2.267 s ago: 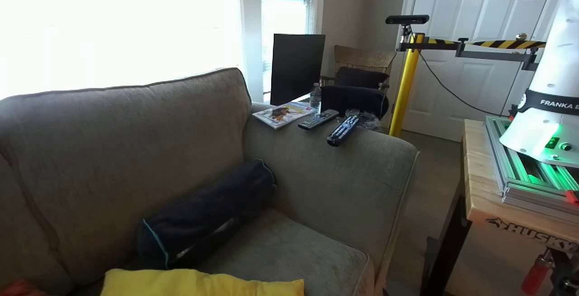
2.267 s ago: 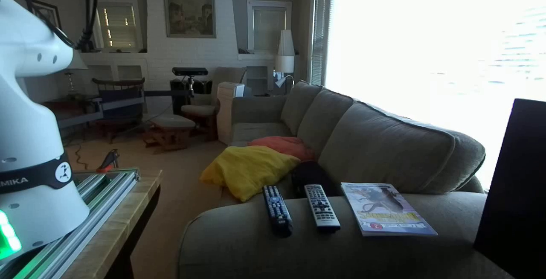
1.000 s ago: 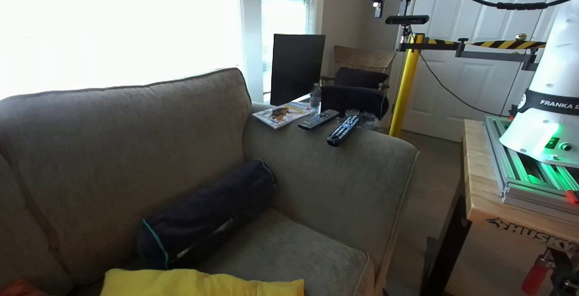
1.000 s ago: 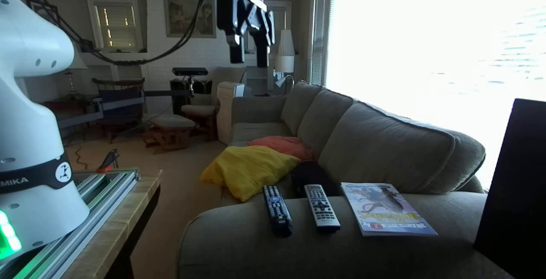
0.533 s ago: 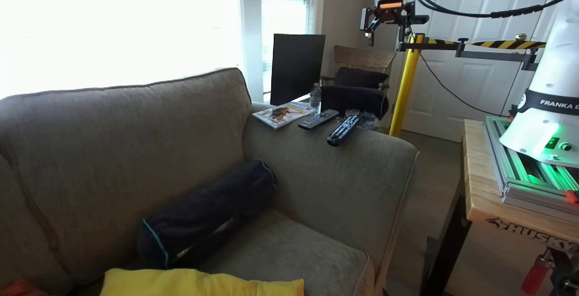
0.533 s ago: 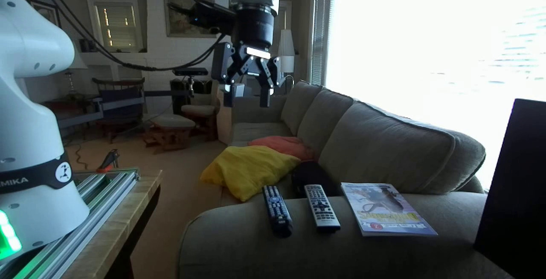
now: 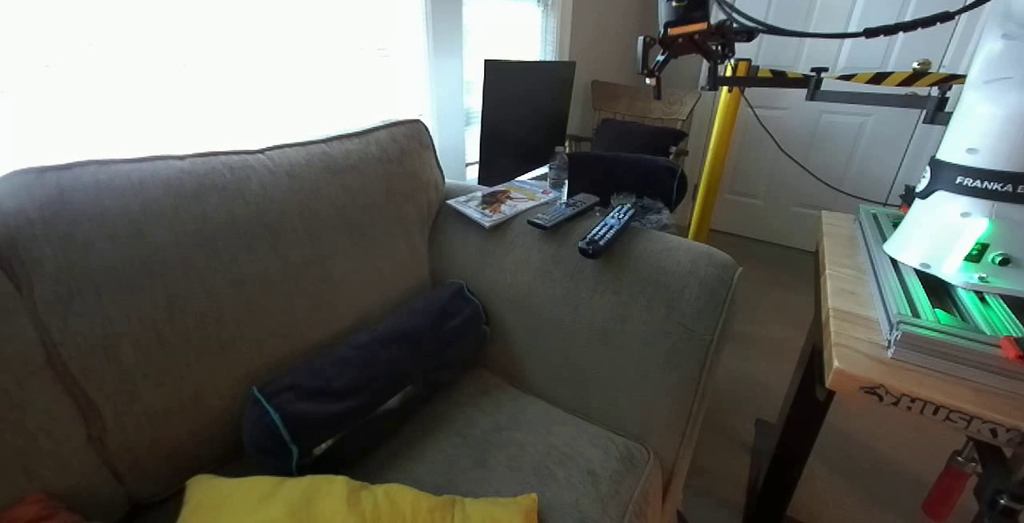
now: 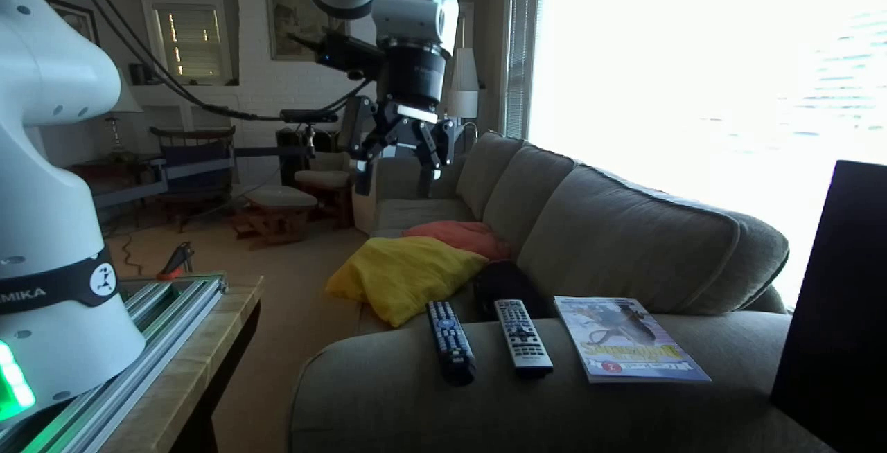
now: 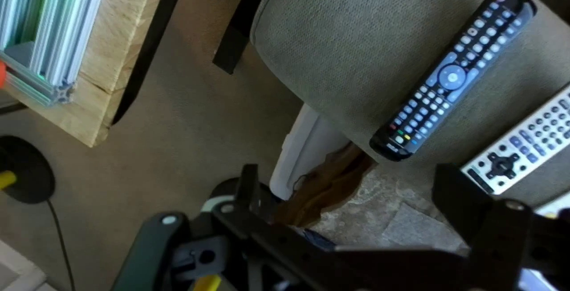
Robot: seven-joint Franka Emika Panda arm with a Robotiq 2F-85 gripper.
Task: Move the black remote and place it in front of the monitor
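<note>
Lying face up on the sofa arm [image 7: 672, 271]: black remote [image 9: 452, 70], long axis set crosswise over the arm. Power-button end points toward the seat [image 7: 520, 443]; the end with coloured keys and brand lettering points to the arm's outer side, close to its edge. From the wrist the axis runs on a slant, lettered end lower left, power end upper right.

Row on the arm, in both exterior views: black remote, then a paler grey remote [image 8: 524, 337] just beside it, near parallel and apart, then a magazine [image 8: 630, 342], cover up. Monitor [image 7: 526, 119] past the magazine, upright, dark-faced; black remote is the far end of the row from it. Monitor's foot hidden, so cannot tell what it stands on. Clear bottle [image 7: 558, 171] upright by the monitor's lower corner in an exterior view.

Pincer [image 8: 396, 182] in the air, well above the level of the sofa arm and apart from the black remote. Released: fingers [image 9: 458, 202] spread wide, tips down.

Robot's base [image 7: 948, 231] on a metal frame [image 9: 67, 28] on the wooden bench [image 7: 846, 307]; a strip of floor [image 9: 191, 95] between bench and sofa arm
</note>
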